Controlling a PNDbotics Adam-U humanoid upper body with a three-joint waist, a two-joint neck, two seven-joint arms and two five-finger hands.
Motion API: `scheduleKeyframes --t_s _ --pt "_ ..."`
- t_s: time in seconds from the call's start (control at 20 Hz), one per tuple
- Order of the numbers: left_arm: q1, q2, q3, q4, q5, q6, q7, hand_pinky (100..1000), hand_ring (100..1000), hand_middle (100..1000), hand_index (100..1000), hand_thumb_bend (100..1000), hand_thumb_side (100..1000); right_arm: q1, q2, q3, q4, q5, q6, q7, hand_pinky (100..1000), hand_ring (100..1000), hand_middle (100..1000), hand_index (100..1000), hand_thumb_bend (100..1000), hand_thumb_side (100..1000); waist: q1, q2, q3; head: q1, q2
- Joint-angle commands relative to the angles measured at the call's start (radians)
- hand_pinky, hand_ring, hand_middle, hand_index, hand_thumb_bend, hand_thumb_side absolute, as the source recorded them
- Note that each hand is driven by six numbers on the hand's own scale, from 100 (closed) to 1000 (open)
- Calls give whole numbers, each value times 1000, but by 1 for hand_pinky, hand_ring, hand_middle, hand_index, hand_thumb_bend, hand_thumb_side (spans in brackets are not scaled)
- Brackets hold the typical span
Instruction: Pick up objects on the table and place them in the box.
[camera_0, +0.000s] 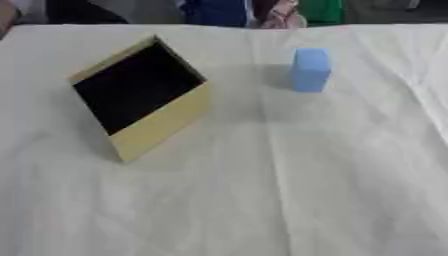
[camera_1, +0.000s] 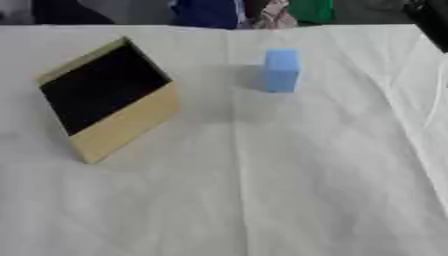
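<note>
Box (camera_0: 162, 125) tan, dark inside | blue block (camera_0: 311, 69) upright, apart, right

Box (camera_0: 162, 125): tan, open-topped, interior dark, set cornerwise on the white-covered table at the left, one corner pointing away and one toward the near edge. Nothing can be made out inside it. Block (camera_0: 311, 69): light blue, rectangular, standing upright, to the right of the box and well apart from it, toward the far side
</note>
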Motion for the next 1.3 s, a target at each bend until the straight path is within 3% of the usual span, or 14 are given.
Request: scheduleKeyframes --t_s 0.05,0.45,0.65,1.3 --pt "-5 22 8 -16 5 -1 2 655 579 585 871 100 921 -44 -26 8 -2 25 5 17 803 830 673 907 100 914 2 -23 1 5 -2" --pt "-2 20 -8 -16 15 5 -14 656 579 586 871 100 920 -220 -85 150 75 139 64 124 849 874 785 921 100 959 2 -47 26 -12 23" --pt "0 19 -17 -16 22 9 -24 656 580 586 871 100 919 -309 -75 223 151 193 91 178 866 892 822 926 100 982 2 -64 37 -17 39" --pt "-1 20 -25 -16 33 11 -35 656 580 586 870 100 919 -582 163 332 422 361 244 347 899 923 872 925 100 1000 7 -77 35 -33 45"
